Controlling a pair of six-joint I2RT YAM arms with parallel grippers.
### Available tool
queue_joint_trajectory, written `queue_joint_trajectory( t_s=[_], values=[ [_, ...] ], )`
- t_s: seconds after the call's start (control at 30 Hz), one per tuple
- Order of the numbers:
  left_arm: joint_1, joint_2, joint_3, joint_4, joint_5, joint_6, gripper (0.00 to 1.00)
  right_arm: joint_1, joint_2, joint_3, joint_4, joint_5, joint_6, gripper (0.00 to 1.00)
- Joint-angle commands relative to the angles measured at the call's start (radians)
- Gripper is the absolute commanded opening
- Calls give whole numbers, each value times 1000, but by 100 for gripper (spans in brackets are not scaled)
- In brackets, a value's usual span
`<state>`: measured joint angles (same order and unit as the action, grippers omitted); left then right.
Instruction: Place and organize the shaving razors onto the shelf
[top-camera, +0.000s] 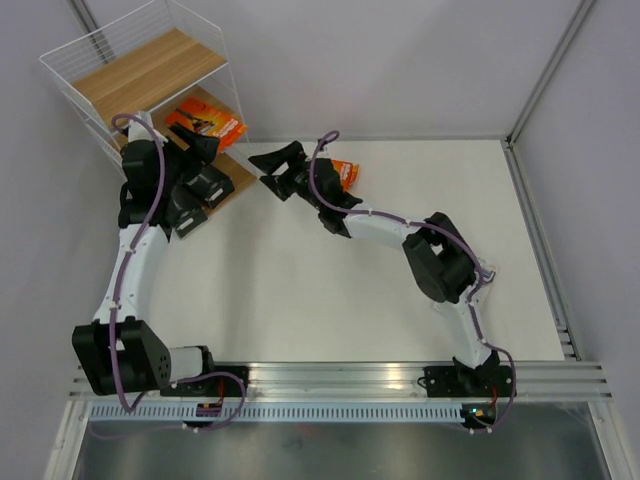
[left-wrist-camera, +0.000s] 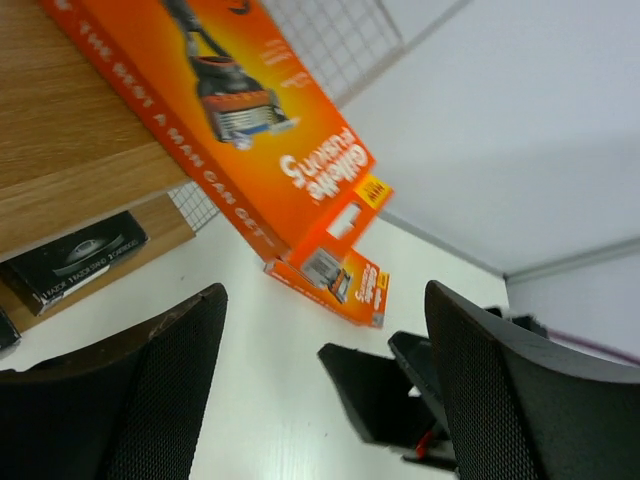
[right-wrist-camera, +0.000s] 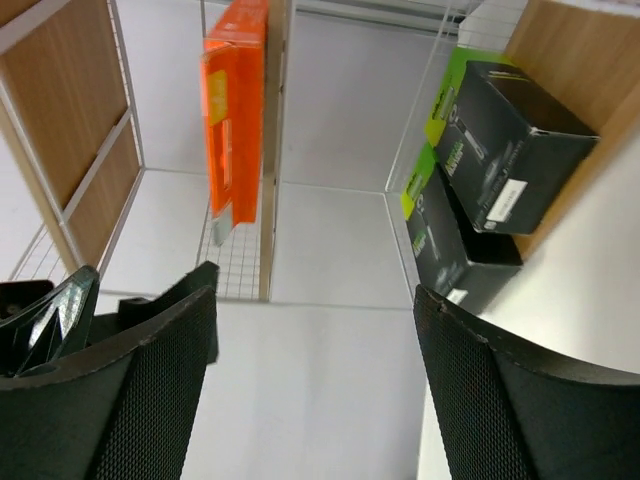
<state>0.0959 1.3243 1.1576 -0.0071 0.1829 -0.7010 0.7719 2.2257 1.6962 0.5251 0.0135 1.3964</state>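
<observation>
While one orange razor pack (top-camera: 205, 120) lies on the shelf's (top-camera: 150, 70) middle board (left-wrist-camera: 60, 150), long axis slanting, one end jutting past the edge, I hold left claw (left-wrist-camera: 322, 330) and right claw (right-wrist-camera: 312, 300) gaping, empty, beside the shelf. Next, I judge, the right claw must turn back for the second orange pack (top-camera: 345, 172), flat on the desk (top-camera: 330, 290) right of the shelf.

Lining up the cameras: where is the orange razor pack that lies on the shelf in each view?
Top external: orange pack upper left, on the middle board.
Left wrist: top centre, on the wooden board.
Right wrist: upper left, seen edge-on.
Shared landmark: the shelf, its wooden boards in all three.
</observation>
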Motion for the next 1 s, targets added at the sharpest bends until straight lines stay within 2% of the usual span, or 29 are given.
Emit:
queue_joint_trajectory(
  t_s=[0.0,0.03,0.07,0.13,0.27,0.33,0.37,0.4,0.43,0.47,0.5,0.53,0.57,0.63,0.8,0.87,0.97],
  values=[
    [2,-111,28,-36,170,184,84,-49,-201,-134,75,-90,-72,86],
    [2,-132,27,-42,203,254,84,-55,-263,-171,63,-99,-97,86],
    [-1,-138,27,-41,272,293,80,-69,-294,-240,31,-121,-158,86],
    [-2,-137,45,-63,317,398,72,-83,-375,-300,-19,-119,-213,86],
    [-15,-88,147,-137,442,516,49,-124,-478,-456,-102,-107,-326,86],
    [-31,-63,184,-177,484,595,43,-137,-517,-495,-148,-93,-362,86],
    [-74,-28,235,-250,442,633,36,-147,-527,-527,-158,-95,-381,86],
    [-106,-5,270,-296,413,684,33,-154,-537,-538,-174,-87,-401,86],
    [-145,27,310,-354,374,796,32,-157,-550,-543,-191,-80,-436,86],
    [-178,59,403,-408,255,843,29,-163,-557,-553,-204,-73,-459,87],
    [-250,137,456,-523,194,886,26,-166,-566,-555,-239,-66,-473,87],
    [-280,174,503,-569,140,958,24,-168,-571,-556,-258,-61,-497,86],
    [-326,208,584,-605,34,983,16,-177,-574,-561,-282,-60,-511,87],
    [-344,282,649,-665,-69,1020,2,-187,-589,-573,-310,-41,-537,87],
    [-349,363,720,-717,-178,1084,2,-212,-627,-612,-346,-20,-571,88],
    [-349,397,731,-715,-273,1106,3,-221,-627,-624,-356,-20,-579,89],
    [-349,423,729,-714,-312,1124,3,-227,-615,-629,-362,-20,-579,89]
  ],
)
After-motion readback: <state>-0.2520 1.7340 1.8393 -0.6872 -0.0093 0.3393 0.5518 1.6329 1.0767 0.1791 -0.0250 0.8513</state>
